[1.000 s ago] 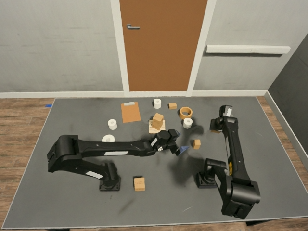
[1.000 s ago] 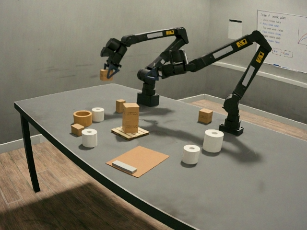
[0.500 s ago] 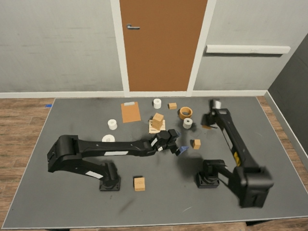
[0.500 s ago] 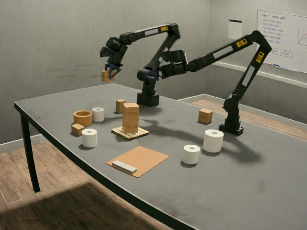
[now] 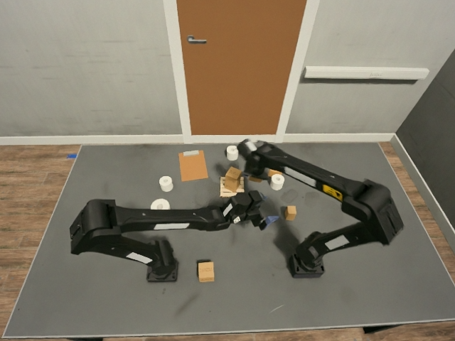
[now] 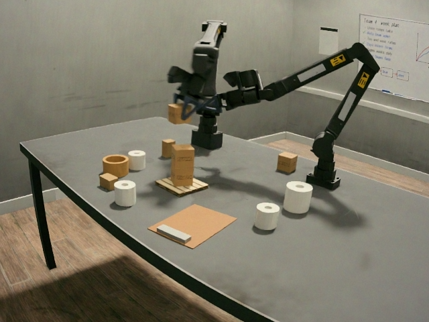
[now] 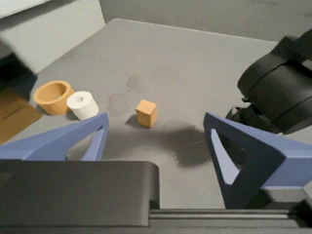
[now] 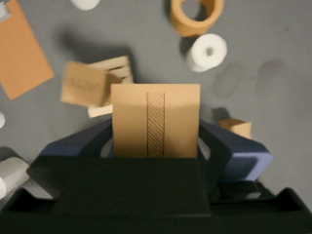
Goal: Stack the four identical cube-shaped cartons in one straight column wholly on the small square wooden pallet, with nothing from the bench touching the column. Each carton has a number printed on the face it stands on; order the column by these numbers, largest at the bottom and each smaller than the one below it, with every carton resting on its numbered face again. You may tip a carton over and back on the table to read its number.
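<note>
Two cartons (image 5: 232,180) (image 6: 182,165) (image 8: 80,87) stand one on the other on the wooden pallet (image 5: 222,192) (image 6: 163,182). One carton (image 5: 206,272) (image 6: 287,162) stands on the table beside the left arm's base. My right gripper (image 8: 155,117) is shut on another carton (image 8: 132,112) (image 6: 175,114) (image 7: 14,116), held in the air near the pallet; a hatched tape strip shows on its face towards the right wrist camera. My left gripper (image 5: 271,207) (image 7: 156,117) is open and empty, beside the pallet above the table. The printed numbers are hidden.
A small box (image 5: 290,212) (image 6: 168,149) (image 7: 146,114) stands near the right arm's base. Another small box (image 6: 108,182), an orange ring (image 6: 116,170) and several white rolls (image 5: 276,182) (image 6: 125,194) (image 6: 267,216) stand around the pallet. An orange clipboard (image 5: 193,167) (image 6: 204,221) lies beside it.
</note>
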Controlling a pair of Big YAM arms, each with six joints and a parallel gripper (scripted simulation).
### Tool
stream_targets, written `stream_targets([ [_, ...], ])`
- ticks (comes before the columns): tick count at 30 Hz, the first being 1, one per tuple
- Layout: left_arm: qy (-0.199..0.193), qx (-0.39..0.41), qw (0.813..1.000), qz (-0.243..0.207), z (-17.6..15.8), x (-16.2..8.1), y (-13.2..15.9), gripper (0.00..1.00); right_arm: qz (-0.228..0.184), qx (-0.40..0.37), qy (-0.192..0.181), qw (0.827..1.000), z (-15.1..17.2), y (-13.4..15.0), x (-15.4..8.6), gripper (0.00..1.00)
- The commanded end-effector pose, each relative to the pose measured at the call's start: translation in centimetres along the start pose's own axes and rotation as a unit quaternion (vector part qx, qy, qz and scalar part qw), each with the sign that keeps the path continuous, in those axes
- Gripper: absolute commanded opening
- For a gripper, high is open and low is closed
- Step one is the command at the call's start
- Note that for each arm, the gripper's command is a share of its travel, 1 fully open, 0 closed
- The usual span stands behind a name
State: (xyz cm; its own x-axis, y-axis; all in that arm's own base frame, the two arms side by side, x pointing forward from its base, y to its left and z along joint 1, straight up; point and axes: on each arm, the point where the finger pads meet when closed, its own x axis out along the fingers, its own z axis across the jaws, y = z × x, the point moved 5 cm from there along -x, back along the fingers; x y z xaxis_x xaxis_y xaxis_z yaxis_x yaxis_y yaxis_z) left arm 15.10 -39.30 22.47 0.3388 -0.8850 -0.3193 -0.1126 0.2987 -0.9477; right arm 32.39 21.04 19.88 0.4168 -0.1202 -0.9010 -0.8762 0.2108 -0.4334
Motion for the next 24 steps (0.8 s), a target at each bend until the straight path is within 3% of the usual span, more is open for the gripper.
stream_targets([
  [1, -0.002, -0.001, 1.000, -0.026, 0.1, 0.2, -2.3, 1.00, -0.016, 0.045, -0.011, 0.999, 5.9, 0.2, -2.5, 0.55],
  [8, -0.002, -0.001, 1.000, -0.026, 0.1, 0.2, -2.3, 1.00, -0.037, 0.012, -0.020, 0.999, 10.8, 3.3, -3.5, 0.55],
  [11, -0.002, -0.001, 1.000, -0.026, 0.1, 0.2, -2.3, 1.00, -0.039, 0.010, -0.019, 0.999, 10.9, 3.0, -3.4, 0.55],
  [18, -0.002, -0.001, 1.000, -0.026, 0.1, 0.2, -2.3, 1.00, -0.043, 0.002, -0.021, 0.999, 11.0, -0.4, -1.7, 0.55],
  [24, -0.026, -0.020, 0.999, -0.021, 1.5, -2.3, -2.6, 1.00, -0.036, 0.025, -0.013, 0.999, 11.1, -0.4, -1.2, 0.55],
])
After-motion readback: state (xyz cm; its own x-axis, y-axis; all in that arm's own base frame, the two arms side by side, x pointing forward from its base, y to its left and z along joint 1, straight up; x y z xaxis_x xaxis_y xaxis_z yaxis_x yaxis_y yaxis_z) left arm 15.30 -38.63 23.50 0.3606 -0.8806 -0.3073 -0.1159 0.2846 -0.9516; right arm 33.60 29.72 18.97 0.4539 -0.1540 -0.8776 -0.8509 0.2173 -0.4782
